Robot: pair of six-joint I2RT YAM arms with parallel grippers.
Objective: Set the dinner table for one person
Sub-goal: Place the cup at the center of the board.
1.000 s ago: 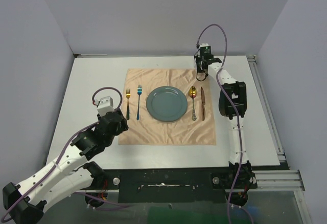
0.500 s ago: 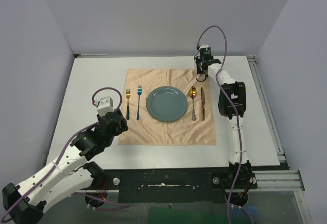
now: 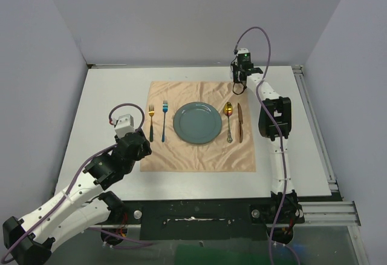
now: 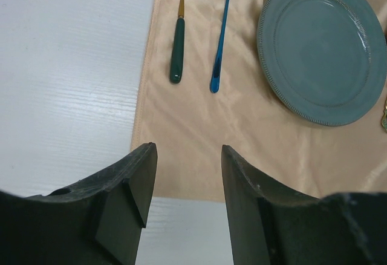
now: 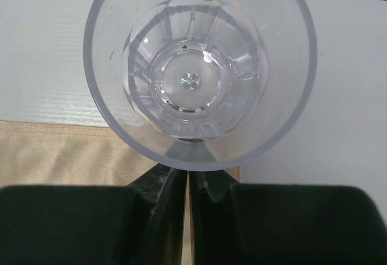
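At one o'clock from the round grey-green plate [image 3: 197,122], the clear ribbed drinking glass [image 5: 199,65] is upright over the large white rectangular surface [image 3: 109,95], just past the far edge of the peach square cloth [image 3: 199,156]. The right tool [image 5: 187,180] has its fingers nearly together under the glass's bowl, with nothing visibly between them. The left tool [image 4: 184,174] hangs spread and empty at eight o'clock. I'd open the right one and draw it slowly back, level, clear of the bowl, so the glass doesn't tip.

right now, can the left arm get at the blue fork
Probably yes: the left claw is open at the near edge of the cloth, and the blue fork lies ahead, uncovered, only the gold fork beside it.
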